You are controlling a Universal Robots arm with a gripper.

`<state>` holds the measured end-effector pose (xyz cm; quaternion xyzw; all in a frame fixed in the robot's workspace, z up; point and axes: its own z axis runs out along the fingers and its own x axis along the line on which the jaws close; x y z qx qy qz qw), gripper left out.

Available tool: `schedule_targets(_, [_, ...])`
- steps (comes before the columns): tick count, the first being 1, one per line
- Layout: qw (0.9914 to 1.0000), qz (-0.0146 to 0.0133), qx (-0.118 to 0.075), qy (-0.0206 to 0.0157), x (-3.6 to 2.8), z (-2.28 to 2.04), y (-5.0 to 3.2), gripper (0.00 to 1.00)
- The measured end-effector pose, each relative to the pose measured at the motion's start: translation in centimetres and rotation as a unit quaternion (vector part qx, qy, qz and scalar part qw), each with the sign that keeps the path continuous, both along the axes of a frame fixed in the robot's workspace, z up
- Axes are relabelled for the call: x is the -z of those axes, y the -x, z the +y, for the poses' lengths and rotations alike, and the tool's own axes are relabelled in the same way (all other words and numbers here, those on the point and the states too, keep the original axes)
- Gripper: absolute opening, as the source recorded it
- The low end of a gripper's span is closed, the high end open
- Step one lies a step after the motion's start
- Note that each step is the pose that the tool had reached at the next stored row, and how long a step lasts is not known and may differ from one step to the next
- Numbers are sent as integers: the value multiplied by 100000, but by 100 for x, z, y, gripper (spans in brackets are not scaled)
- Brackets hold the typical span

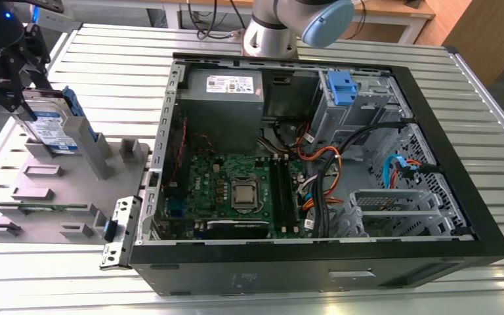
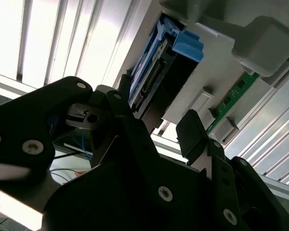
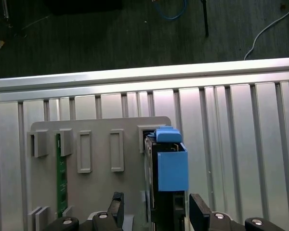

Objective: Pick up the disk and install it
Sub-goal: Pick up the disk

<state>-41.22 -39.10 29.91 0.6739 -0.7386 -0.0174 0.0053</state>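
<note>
- Exterior view: the flat silver metal disk with a white and blue label (image 1: pixel 53 128) stands on its edge in a slot of the flat grey plastic holder (image 1: pixel 50 197). It is at the exterior view's left, beside the big open black computer case (image 1: pixel 322 269).
- The holder and the case both sit on the desk made of long metal slats (image 1: pixel 112 52).
- In the first wrist view the black fingers (image 3: pixel 197 211) are apart, one on each side of the disk. The disk's blue plastic bracket (image 3: pixel 172 166) sits between them.
- I see a gap next to one finger, so I think they are not squeezing the disk yet.
- I think this is the picking-up part. The disk is in its slot and not lifted, and nothing has gone into the case.
- A good hold needs the fingers to press evenly on the two flat sides.
- The disk sits deep in the slot, so it needs a straight pull, with no tilt, or it may catch.
- Inside the case there are loose wires (image 1: pixel 322 170) that call for care.
</note>
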Motion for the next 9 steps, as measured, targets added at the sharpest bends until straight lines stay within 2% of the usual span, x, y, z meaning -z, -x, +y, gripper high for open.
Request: schedule_targets(9, [99999, -18, 6, 328, 2, 1, 0, 64])
